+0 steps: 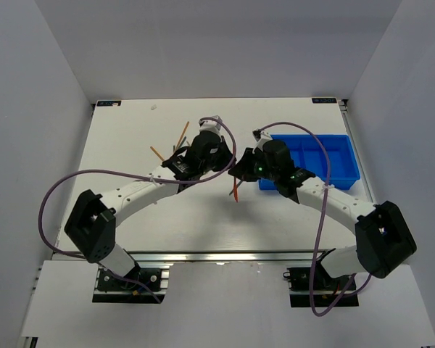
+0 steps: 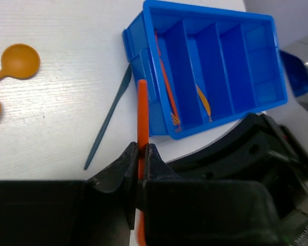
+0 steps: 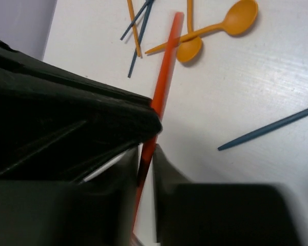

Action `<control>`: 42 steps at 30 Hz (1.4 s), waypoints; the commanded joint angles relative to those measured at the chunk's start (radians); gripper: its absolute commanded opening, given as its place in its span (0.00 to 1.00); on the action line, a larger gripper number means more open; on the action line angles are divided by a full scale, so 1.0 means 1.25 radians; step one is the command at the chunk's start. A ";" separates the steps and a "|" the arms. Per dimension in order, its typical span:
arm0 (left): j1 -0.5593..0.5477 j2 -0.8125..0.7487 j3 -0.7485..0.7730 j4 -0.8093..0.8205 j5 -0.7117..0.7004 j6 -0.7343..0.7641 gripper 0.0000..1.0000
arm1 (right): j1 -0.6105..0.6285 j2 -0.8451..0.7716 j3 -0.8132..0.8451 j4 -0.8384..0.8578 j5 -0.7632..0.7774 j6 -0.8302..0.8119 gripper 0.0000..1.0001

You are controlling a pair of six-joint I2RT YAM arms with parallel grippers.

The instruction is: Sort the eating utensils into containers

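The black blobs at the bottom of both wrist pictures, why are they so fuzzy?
Left wrist view: the left gripper sits right by the lens, so it blurs, while the blue tray looks sharp. Right wrist view: the right gripper blurs likewise; the orange spoons look crisp. Top view: even light, soft shadows.

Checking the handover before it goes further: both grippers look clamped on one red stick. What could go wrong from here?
1. The left gripper and right gripper both pinch the thin red stick. If either arm moves before one lets go, it may bend or slip out.
2. The dark blue stick lies beside the blue tray. A low approach could knock it.
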 commanded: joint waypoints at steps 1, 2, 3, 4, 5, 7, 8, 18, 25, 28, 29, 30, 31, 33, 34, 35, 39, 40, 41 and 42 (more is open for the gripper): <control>-0.006 -0.075 -0.025 0.038 0.008 -0.021 0.00 | 0.005 0.019 0.052 0.071 0.001 -0.035 0.00; -0.006 -0.085 -0.032 0.047 -0.001 -0.021 0.00 | 0.005 0.023 0.062 0.071 0.000 -0.049 0.00; -0.006 -0.101 -0.032 0.047 -0.010 -0.021 0.04 | 0.004 0.031 0.067 0.072 -0.010 -0.058 0.00; -0.006 -0.108 -0.029 0.038 -0.021 -0.017 0.14 | 0.003 0.033 0.081 0.053 -0.004 -0.070 0.00; -0.006 -0.120 -0.019 0.027 -0.029 -0.006 0.33 | 0.002 0.035 0.087 0.037 0.004 -0.092 0.00; -0.006 -0.136 -0.009 0.001 -0.052 0.010 0.45 | -0.002 0.022 0.087 0.021 0.020 -0.113 0.00; -0.006 -0.145 -0.008 -0.004 -0.065 0.017 0.50 | -0.014 0.016 0.083 0.013 0.020 -0.120 0.00; -0.006 -0.328 -0.026 -0.167 -0.284 0.093 0.98 | -0.144 0.055 0.152 -0.254 0.305 -0.410 0.00; -0.006 -0.439 -0.131 -0.260 -0.266 0.150 0.98 | -0.274 0.115 0.218 -0.284 0.342 -0.523 0.00; -0.006 -0.473 -0.192 -0.271 -0.264 0.162 0.98 | -0.289 0.146 0.250 -0.286 0.405 -0.580 0.00; -0.006 -0.481 -0.208 -0.270 -0.258 0.165 0.98 | -0.295 0.155 0.259 -0.284 0.415 -0.602 0.00; -0.006 -0.496 -0.236 -0.267 -0.255 0.167 0.98 | -0.300 0.173 0.261 -0.283 0.417 -0.611 0.00; -0.006 -0.501 -0.247 -0.260 -0.250 0.167 0.98 | -0.308 0.177 0.250 -0.263 0.417 -0.620 0.00; -0.006 -0.509 -0.264 -0.250 -0.243 0.167 0.98 | -0.309 0.176 0.227 -0.229 0.415 -0.642 0.00; -0.005 -0.516 -0.274 -0.244 -0.239 0.166 0.98 | -0.308 0.173 0.216 -0.210 0.400 -0.644 0.00; -0.006 -0.518 -0.277 -0.241 -0.226 0.165 0.98 | -0.308 0.168 0.196 -0.179 0.393 -0.645 0.00; -0.005 -0.522 -0.278 -0.232 -0.206 0.168 0.98 | -0.310 0.166 0.162 -0.110 0.352 -0.667 0.00; -0.006 -0.523 -0.280 -0.229 -0.202 0.170 0.98 | -0.314 0.167 0.163 -0.107 0.345 -0.670 0.00; -0.006 -0.527 -0.284 -0.226 -0.201 0.170 0.98 | -0.315 0.165 0.165 -0.107 0.333 -0.671 0.00; -0.006 -0.528 -0.286 -0.225 -0.200 0.170 0.98 | -0.315 0.162 0.165 -0.081 0.306 -0.675 0.00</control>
